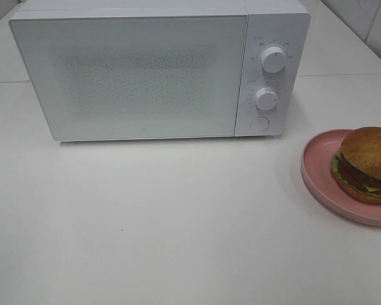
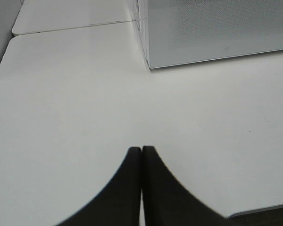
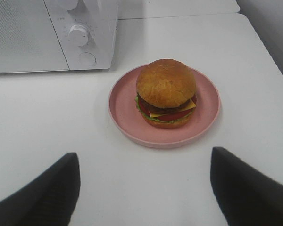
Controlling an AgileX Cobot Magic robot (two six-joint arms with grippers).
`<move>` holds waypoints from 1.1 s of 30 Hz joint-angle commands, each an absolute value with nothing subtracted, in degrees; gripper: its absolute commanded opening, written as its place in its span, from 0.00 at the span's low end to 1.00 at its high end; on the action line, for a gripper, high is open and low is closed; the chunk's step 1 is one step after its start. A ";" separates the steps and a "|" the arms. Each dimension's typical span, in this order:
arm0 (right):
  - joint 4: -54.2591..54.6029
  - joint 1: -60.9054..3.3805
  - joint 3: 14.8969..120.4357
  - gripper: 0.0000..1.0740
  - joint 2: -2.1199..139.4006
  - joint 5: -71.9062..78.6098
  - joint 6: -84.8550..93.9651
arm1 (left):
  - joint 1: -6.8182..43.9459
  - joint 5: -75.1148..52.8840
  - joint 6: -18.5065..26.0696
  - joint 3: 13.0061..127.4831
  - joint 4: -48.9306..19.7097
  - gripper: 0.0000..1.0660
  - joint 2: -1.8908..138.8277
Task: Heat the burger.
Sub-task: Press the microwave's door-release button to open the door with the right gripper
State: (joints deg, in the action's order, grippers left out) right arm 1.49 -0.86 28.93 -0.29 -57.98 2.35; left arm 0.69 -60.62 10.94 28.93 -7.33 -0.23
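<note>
The burger [image 1: 367, 164] has a golden-brown bun, dark patty, lettuce, tomato and cheese. It sits on a pink plate [image 1: 317, 166] at the right edge of the table. The white microwave [image 1: 133, 70] stands at the back with its door shut and two knobs [image 1: 273, 60] on its right panel. Neither gripper shows in the exterior high view. In the right wrist view the right gripper [image 3: 144, 183] is open, its dark fingers [image 3: 52, 188] wide apart, short of the burger [image 3: 166, 92] and plate [image 3: 125, 113]. In the left wrist view the left gripper [image 2: 141, 153] is shut and empty over bare table near the microwave's corner [image 2: 151, 63].
A round button [image 1: 258, 124] sits below the microwave knobs. The white table [image 1: 152, 216] spreads in front of the microwave. A seam between table sections [image 2: 75, 26] runs behind the microwave's left side. The plate lies partly past the frame's right edge.
</note>
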 commanded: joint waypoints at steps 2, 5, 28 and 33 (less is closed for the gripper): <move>1.43 -0.97 28.88 0.68 -1.78 -57.35 2.75 | 0.69 -59.87 11.00 28.93 -7.56 0.00 -1.38; 1.43 -0.97 28.88 0.68 -1.78 -57.35 2.75 | 0.69 -59.87 11.00 28.93 -7.56 0.00 -1.38; 1.43 -0.97 28.88 0.68 -1.78 -57.35 2.75 | 0.69 -59.87 11.00 28.93 -7.56 0.00 -1.38; 1.43 -0.97 28.88 0.68 -1.78 -57.35 2.75 | 0.69 -59.87 11.00 28.93 -7.56 0.00 -1.38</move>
